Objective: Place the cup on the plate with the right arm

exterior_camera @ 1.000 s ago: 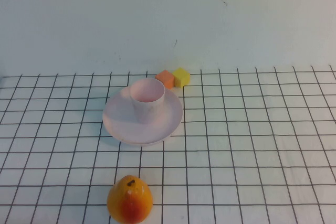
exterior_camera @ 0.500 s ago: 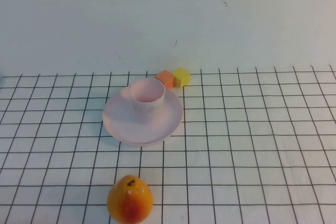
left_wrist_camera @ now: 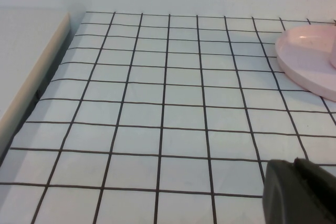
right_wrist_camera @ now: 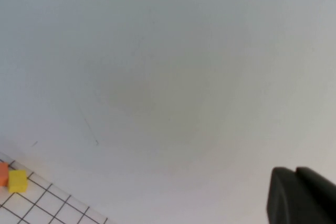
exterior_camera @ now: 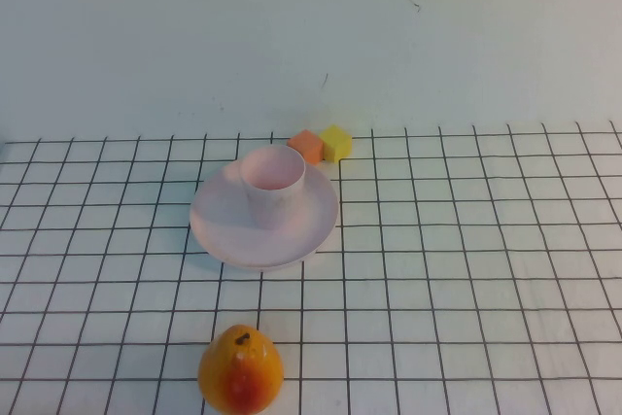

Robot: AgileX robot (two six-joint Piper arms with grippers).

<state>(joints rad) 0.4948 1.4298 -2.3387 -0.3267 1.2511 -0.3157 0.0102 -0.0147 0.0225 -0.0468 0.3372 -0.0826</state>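
Cup (exterior_camera: 272, 182) is sitting unmoved on plate (exterior_camera: 263, 219), center-left, task seemingly done; left end effector (left_wrist_camera: 302, 195) and right end effector (right_wrist_camera: 300, 196) are peeking in lower right of wrist views, grip state untellable.

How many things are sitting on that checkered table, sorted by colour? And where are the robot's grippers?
Pale pink: 2, the cup standing on the plate
Orange: 1, a block
Yellow: 1, a block
Orange-yellow: 1, a pear-like fruit
Total: 5
Left gripper and right gripper: at their wrist views' corners only.

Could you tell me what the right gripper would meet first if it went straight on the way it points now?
Probably the bare pale wall. It fills the right wrist view beyond the right gripper, with nothing nearer visible; depth is unclear. The left gripper sits low over the gridded table.
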